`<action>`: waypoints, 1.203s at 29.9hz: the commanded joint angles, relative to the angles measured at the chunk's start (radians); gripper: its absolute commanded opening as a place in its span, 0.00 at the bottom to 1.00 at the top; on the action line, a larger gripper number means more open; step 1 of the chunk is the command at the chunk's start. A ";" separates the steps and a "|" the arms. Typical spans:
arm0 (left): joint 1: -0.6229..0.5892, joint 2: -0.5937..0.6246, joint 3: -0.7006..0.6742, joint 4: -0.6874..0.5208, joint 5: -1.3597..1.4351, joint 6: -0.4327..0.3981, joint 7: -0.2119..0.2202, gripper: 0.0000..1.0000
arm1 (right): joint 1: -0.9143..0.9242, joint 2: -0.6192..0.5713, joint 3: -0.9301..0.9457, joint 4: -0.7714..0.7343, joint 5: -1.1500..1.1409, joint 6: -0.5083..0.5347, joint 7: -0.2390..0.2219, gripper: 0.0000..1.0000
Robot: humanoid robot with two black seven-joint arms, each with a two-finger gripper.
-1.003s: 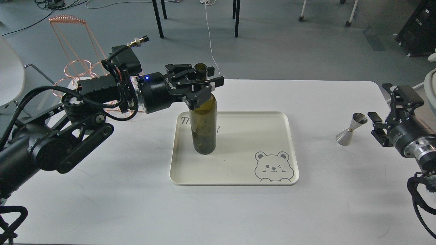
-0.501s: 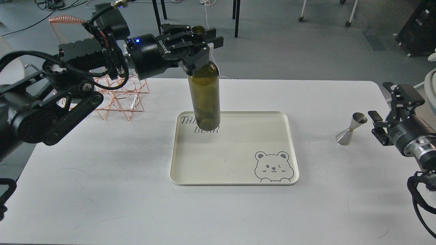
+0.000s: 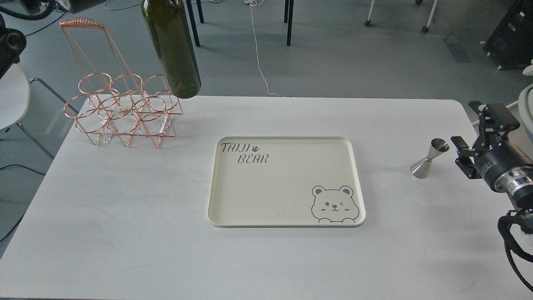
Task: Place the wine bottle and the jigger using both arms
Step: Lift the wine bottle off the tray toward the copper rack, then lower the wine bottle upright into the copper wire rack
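Observation:
The wine bottle (image 3: 173, 50) hangs in the air at the top left, above the table's back left corner and just right of the copper rack. Its neck and top are cut off by the upper edge of the view. My left gripper is out of view above that edge; only bits of the left arm (image 3: 10, 46) show at the far left. The jigger (image 3: 429, 160) stands upright on the table at the right. My right gripper (image 3: 472, 127) is open just to the right of the jigger, not touching it.
A cream tray (image 3: 287, 191) with a bear drawing lies empty at the table's middle. A copper wire bottle rack (image 3: 120, 112) stands at the back left corner. The white table (image 3: 125, 216) ends close behind the rack.
The left arm has lifted the bottle off the tray and carried it up and to the left, toward the rack; the gripper has left the view. The right arm and jigger have not moved.

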 commanded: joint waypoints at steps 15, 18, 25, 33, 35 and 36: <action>0.052 0.006 0.077 0.120 0.009 0.056 -0.001 0.15 | -0.002 0.003 -0.001 0.005 0.002 -0.003 0.000 0.97; 0.065 0.010 0.077 0.121 0.012 0.056 -0.001 0.15 | -0.003 0.003 -0.001 0.005 0.002 -0.003 0.000 0.97; 0.076 0.003 0.077 0.139 0.014 0.062 -0.001 0.16 | -0.005 0.001 0.000 0.006 0.002 -0.003 0.000 0.97; 0.088 0.000 0.077 0.166 0.014 0.088 -0.001 0.19 | -0.006 0.001 -0.001 0.008 0.002 -0.004 0.000 0.97; 0.088 -0.001 0.077 0.172 0.014 0.088 -0.001 0.20 | -0.006 0.001 -0.001 0.008 0.002 -0.004 0.000 0.97; 0.088 -0.001 0.077 0.178 0.015 0.088 -0.001 0.20 | -0.006 0.001 -0.001 0.008 0.002 -0.004 0.000 0.97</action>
